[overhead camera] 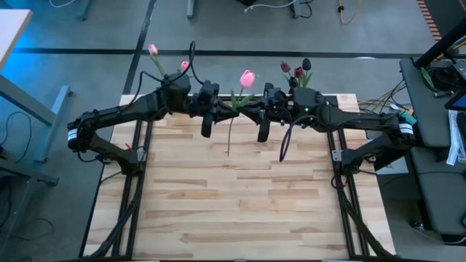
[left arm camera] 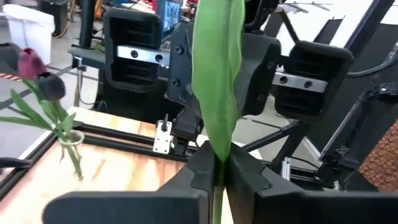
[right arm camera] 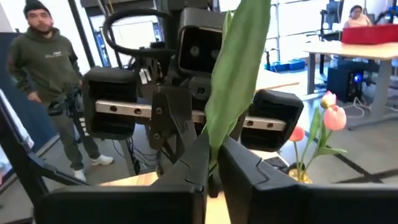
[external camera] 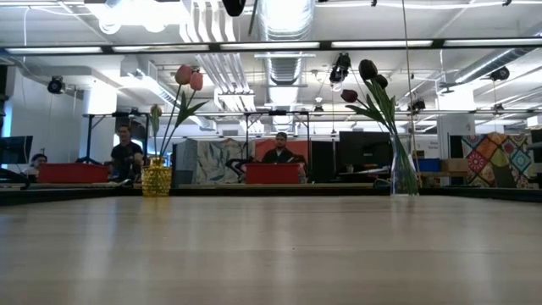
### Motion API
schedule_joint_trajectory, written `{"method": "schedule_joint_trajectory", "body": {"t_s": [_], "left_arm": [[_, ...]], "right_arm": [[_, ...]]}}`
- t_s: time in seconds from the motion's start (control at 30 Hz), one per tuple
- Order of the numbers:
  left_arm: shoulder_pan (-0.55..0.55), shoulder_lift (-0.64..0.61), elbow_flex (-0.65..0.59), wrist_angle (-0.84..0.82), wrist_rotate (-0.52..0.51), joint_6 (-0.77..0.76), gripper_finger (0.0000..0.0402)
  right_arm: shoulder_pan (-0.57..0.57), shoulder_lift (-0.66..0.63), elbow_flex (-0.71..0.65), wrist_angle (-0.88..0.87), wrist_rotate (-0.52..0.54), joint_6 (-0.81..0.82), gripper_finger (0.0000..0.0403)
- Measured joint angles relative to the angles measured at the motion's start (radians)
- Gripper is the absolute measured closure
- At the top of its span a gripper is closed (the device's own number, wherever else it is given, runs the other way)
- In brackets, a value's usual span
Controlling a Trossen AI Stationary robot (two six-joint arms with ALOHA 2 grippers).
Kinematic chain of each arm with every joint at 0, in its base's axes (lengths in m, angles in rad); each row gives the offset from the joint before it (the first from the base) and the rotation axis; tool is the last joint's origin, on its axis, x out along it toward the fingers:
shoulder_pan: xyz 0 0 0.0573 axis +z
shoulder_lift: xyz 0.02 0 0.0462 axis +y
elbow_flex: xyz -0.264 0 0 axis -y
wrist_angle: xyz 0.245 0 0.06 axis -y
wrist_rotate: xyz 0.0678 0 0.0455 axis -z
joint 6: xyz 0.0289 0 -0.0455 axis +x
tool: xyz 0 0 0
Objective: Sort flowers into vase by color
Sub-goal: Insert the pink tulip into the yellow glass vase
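Observation:
A pink tulip (overhead camera: 247, 78) with a long green stem (overhead camera: 230, 135) is held in the air between both arms over the table's far middle. My left gripper (overhead camera: 226, 109) (left arm camera: 217, 173) reaches it from the left and my right gripper (overhead camera: 250, 110) (right arm camera: 211, 169) from the right; both are shut on it. A yellow vase (external camera: 157, 180) at the far left holds pink tulips (external camera: 188, 78). A clear vase (external camera: 404, 174) at the far right holds dark maroon tulips (external camera: 367, 69). Neither gripper shows in the low view. My left gripper pinches the tulip's broad green leaf (left arm camera: 217, 146) between its two fingers, coming level from the table's left. The leaf stands up above the fingers. The flower is lifted clear of the table. My right gripper pinches the same tulip's green leaf (right arm camera: 214, 140) between its two fingers, coming level from the table's right, close to the left gripper. The leaf rises above the fingers, tilted a little. The stem hangs below, off the table.
The wooden table (overhead camera: 240, 211) is bare in its near half. A dark cable (overhead camera: 285, 142) hangs from the right arm over the table. People (external camera: 127, 152) sit and stand in the room beyond; one person (right arm camera: 43, 68) stands past the table's left side.

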Motion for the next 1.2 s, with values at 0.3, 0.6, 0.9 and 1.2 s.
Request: {"method": "schedule_joint_trajectory", "body": {"t_s": [0.3,0.6,0.9,1.2], "left_arm": [[0.032,-0.050,-0.042,-0.053,-0.214,0.019,0.0400],[0.101,-0.325,-0.284,-0.035,-0.513,0.086,0.0401],[0.186,-0.566,-0.427,-0.067,-0.945,0.235,0.0401],[0.457,-0.552,-0.493,-0.058,-0.939,0.239,0.0402]], "right_arm": [[-0.002,-0.039,0.051,-0.186,0.056,-0.003,0.0264],[-0.004,-0.073,0.151,-0.395,0.096,-0.083,0.0255],[-0.004,-0.064,0.151,-0.418,0.106,-0.095,0.0386],[-0.005,-0.052,0.151,-0.418,0.107,-0.087,0.0390]]}}
